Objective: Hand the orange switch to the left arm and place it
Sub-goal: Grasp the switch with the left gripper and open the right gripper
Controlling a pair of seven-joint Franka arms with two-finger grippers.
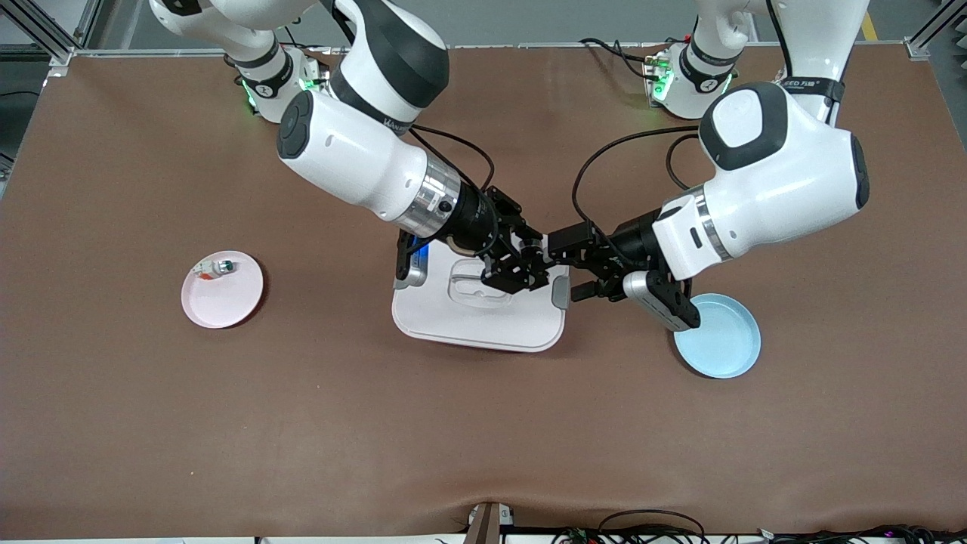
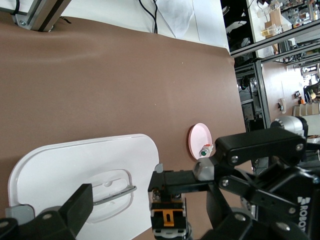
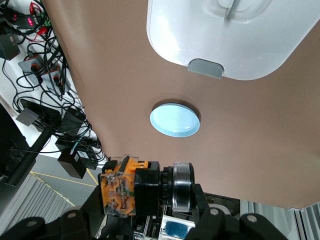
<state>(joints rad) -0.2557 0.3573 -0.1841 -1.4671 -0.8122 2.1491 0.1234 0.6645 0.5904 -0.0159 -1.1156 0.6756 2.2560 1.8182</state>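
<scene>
My right gripper [image 1: 535, 263] hangs over the white lidded box [image 1: 483, 321], near the clip at the end toward the left arm, and is shut on the orange switch [image 3: 135, 192]. The switch is a small black block with an orange end. In the left wrist view the switch [image 2: 170, 212] sits at the tips of the right gripper's black fingers [image 2: 175, 181]. My left gripper [image 1: 578, 266] faces it from just past that end of the box and is open, with one finger [image 2: 75, 210] over the lid. I cannot tell whether its fingers touch the switch.
A pink plate [image 1: 227, 302] lies toward the right arm's end of the table with a small white-and-green component [image 1: 214, 267] on it. Under the left arm's wrist lies a blue plate [image 1: 725, 344]. Brown mat surrounds the box.
</scene>
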